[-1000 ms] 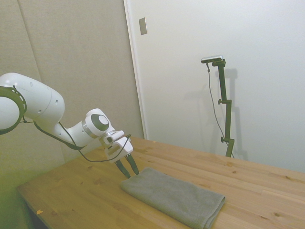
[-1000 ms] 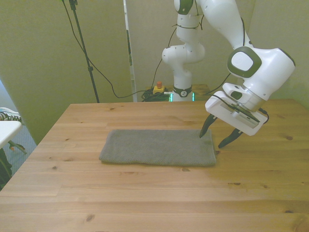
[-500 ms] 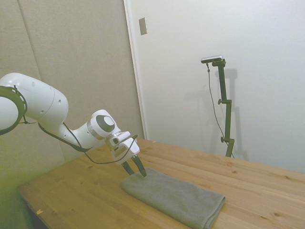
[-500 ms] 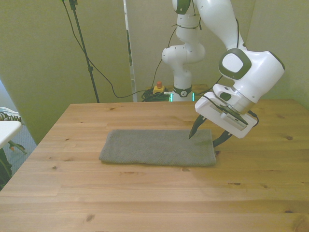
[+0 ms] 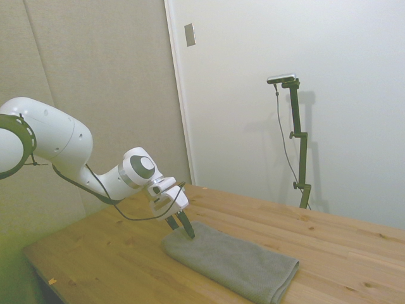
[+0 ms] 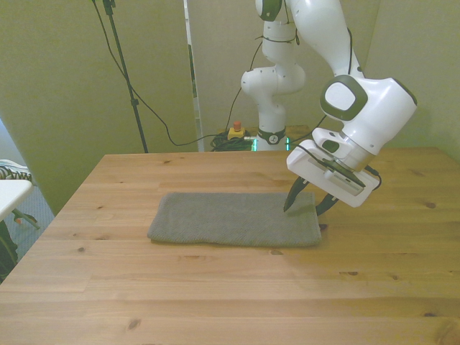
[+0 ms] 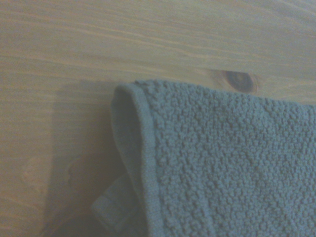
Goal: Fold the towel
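The grey towel (image 6: 233,219) lay flat mid-table on the knotty wooden table (image 6: 215,287). The gripper (image 6: 302,205) stood spread, straddling its end at the front view's right. Beyond were plain beige walls (image 6: 57,79).

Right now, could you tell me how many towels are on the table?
1. The grey towel lies flat along the middle of the wooden table, and the gripper is at its end on the front view's right. No other towel shows.
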Controlling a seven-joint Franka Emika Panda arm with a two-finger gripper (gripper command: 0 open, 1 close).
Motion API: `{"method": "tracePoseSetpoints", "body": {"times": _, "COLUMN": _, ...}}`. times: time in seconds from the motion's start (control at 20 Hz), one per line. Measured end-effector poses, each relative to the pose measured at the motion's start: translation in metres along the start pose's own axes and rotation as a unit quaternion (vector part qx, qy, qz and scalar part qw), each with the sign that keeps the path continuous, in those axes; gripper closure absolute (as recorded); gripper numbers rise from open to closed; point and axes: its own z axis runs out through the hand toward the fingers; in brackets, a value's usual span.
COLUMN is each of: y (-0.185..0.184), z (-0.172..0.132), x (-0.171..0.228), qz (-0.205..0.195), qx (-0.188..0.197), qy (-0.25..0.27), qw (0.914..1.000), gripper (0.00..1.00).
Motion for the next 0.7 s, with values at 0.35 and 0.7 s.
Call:
{"method": "tracePoseSetpoints", "body": {"times": 0.35, "y": 0.003, "z": 0.006, "x": -0.001, "qz": 0.000, "qx": -0.005, "qy": -0.003, "qw": 1.0000, "gripper": 1.00}}
{"method": "tracePoseSetpoints", "body": {"times": 0.7, "y": 0.013, "z": -0.002, "x": 0.018, "qz": 0.018, "qx": 0.010, "qy": 0.003, "qw": 0.9998, "gripper": 1.00}}
